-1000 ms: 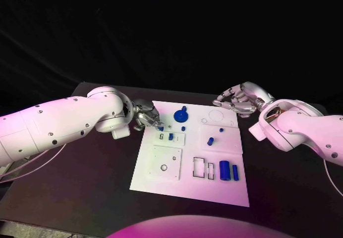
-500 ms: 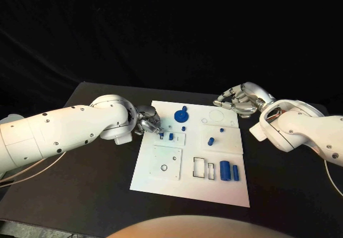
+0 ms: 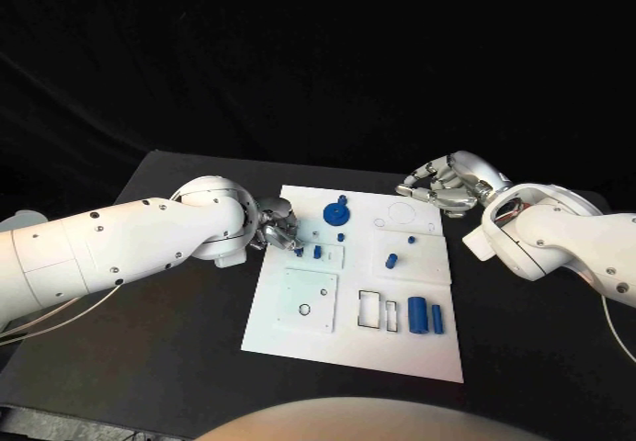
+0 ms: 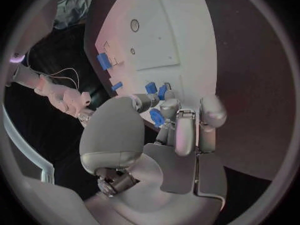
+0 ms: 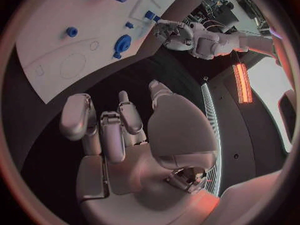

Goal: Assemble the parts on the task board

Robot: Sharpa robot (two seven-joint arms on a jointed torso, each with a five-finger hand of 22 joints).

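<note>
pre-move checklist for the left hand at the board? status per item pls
1. Left hand at the task board: ok, it sits at the board's left edge, by the small blue parts.
2. Part in the left hand's grasp: ok, the left wrist view shows a small blue part pinched at its fingertips.
3. Which slot that part is lined up with: cannot tell, the fingers hide it.
4. Right hand out of the way: ok, off the board's far right corner, fingers curled in, holding nothing.
5. Blue disc part and blue cylinder undisturbed: ok, both rest on the board.

Black table point(image 3: 159, 331) underneath.
</note>
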